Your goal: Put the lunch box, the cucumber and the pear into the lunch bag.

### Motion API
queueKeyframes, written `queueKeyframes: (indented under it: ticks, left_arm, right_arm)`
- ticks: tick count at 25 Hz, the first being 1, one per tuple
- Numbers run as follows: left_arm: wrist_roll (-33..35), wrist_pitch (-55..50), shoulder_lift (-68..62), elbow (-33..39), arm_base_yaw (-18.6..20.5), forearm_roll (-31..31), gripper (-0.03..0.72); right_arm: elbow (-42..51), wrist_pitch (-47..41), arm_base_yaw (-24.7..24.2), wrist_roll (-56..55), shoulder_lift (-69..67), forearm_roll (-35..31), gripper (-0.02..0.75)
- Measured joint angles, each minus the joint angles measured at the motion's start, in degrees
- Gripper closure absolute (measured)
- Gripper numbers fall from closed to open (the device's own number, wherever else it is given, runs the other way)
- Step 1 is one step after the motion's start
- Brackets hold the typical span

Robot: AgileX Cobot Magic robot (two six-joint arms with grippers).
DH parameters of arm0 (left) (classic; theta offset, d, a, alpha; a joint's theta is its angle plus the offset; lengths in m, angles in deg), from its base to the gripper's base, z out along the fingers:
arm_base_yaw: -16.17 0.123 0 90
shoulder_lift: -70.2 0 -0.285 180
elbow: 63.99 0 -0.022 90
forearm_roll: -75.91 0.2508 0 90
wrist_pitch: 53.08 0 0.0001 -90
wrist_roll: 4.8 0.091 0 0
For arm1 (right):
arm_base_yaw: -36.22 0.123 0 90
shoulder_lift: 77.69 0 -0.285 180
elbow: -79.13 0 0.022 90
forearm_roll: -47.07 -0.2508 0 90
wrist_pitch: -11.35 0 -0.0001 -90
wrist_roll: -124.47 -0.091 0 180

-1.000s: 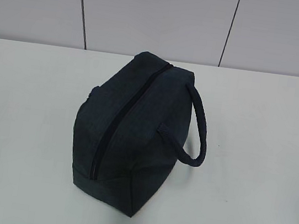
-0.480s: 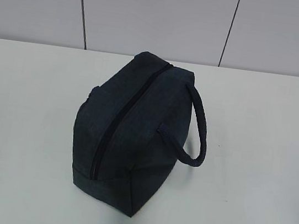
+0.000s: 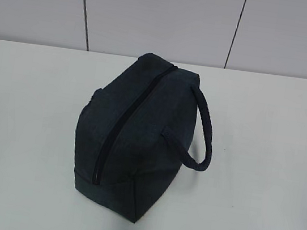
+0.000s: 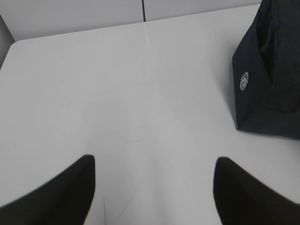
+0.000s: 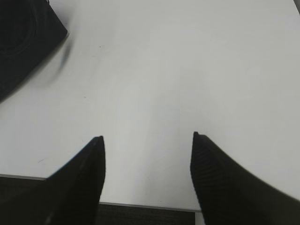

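Centrally in the exterior frame, the lunch bag [image 3: 133,135] is seen zipped on the table [image 3: 266,165]. Soft, yielding fabric is judged; its looped handle [image 3: 203,136] would be grasped best. Both the left gripper [image 4: 152,187] and right gripper [image 5: 147,176] are spread wide, empty.

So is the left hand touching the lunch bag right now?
Apart. In the left wrist view the left hand is open over bare table, with the lunch bag off to the upper right.

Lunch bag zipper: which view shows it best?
Exterior view: the zipper runs closed along the top of the lunch bag. Left wrist shows only an end panel with a round logo; right wrist only a dark corner.
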Motion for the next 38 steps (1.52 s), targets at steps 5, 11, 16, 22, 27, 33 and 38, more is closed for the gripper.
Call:
queueKeyframes:
  ticks: [5,11,16,22,27,33,38]
  left_arm:
    - [0.00,0.00,0.00,0.00,0.00,0.00,0.223]
    - [0.00,0.00,0.00,0.00,0.00,0.00,0.223]
    - [0.00,0.00,0.00,0.00,0.00,0.00,0.223]
    - [0.00,0.00,0.00,0.00,0.00,0.00,0.223]
    - [0.00,0.00,0.00,0.00,0.00,0.00,0.223]
    - [0.00,0.00,0.00,0.00,0.00,0.00,0.223]
    - [0.00,0.00,0.00,0.00,0.00,0.00,0.223]
  right_arm:
    - [0.00,0.00,0.00,0.00,0.00,0.00,0.281]
    - [0.00,0.00,0.00,0.00,0.00,0.00,0.281]
    - [0.00,0.00,0.00,0.00,0.00,0.00,0.281]
    - [0.00,0.00,0.00,0.00,0.00,0.00,0.281]
    - [0.00,0.00,0.00,0.00,0.00,0.00,0.281]
    - [0.00,0.00,0.00,0.00,0.00,0.00,0.281]
    - [0.00,0.00,0.00,0.00,0.00,0.00,0.281]
